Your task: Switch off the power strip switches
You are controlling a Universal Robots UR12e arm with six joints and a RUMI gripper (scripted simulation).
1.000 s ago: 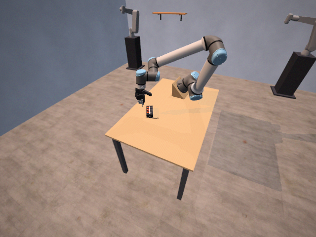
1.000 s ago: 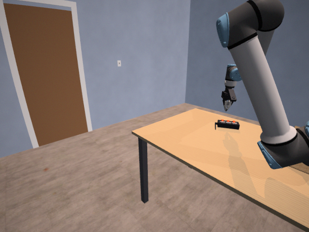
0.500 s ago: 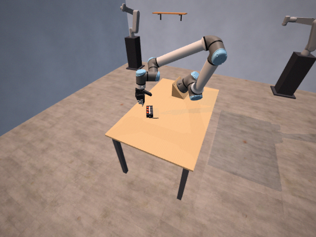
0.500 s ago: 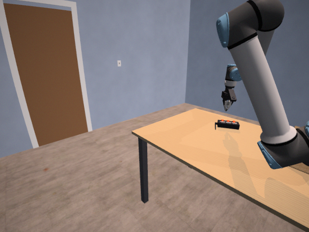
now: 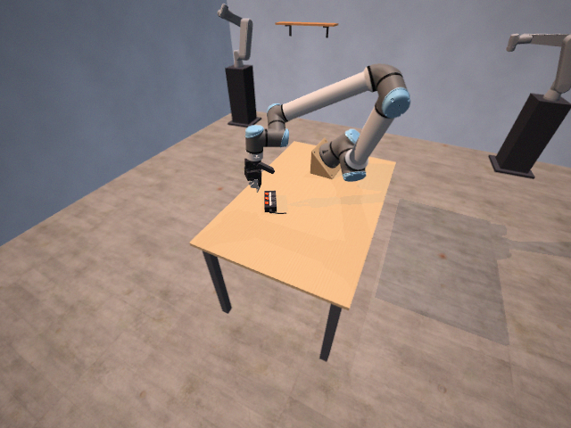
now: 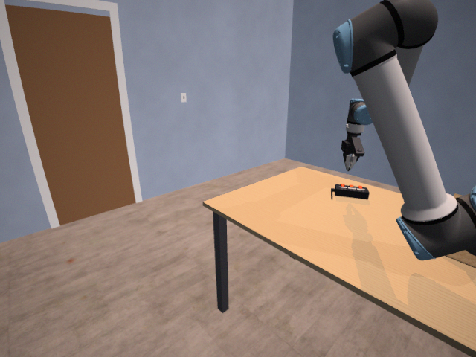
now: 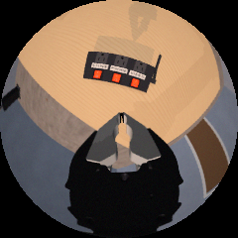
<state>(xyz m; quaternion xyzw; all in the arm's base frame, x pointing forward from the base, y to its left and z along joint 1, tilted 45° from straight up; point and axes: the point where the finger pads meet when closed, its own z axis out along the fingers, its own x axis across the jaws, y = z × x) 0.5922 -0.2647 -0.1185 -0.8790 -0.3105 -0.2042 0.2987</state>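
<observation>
A black power strip (image 5: 269,201) lies flat on the wooden table, switch side up, near the table's far left edge. It also shows in the exterior view (image 6: 351,190) and in the wrist view (image 7: 119,70). It carries three switches, all lit red: the left one (image 7: 97,74) labelled STOVE, the middle one (image 7: 116,77) PHONE, and the right one (image 7: 135,82). A short cable stub sticks out at one end. My gripper (image 5: 254,185) is shut and empty. It hangs above the table edge, a little short of the strip, as the exterior view (image 6: 350,166) and the wrist view (image 7: 122,117) show.
The arm's wooden base wedge (image 5: 321,162) sits at the table's far side. The table edge lies just under the gripper. Two other robot arms on black pedestals (image 5: 240,92) (image 5: 527,133) stand on the floor far off. A door (image 6: 73,111) is in the far wall.
</observation>
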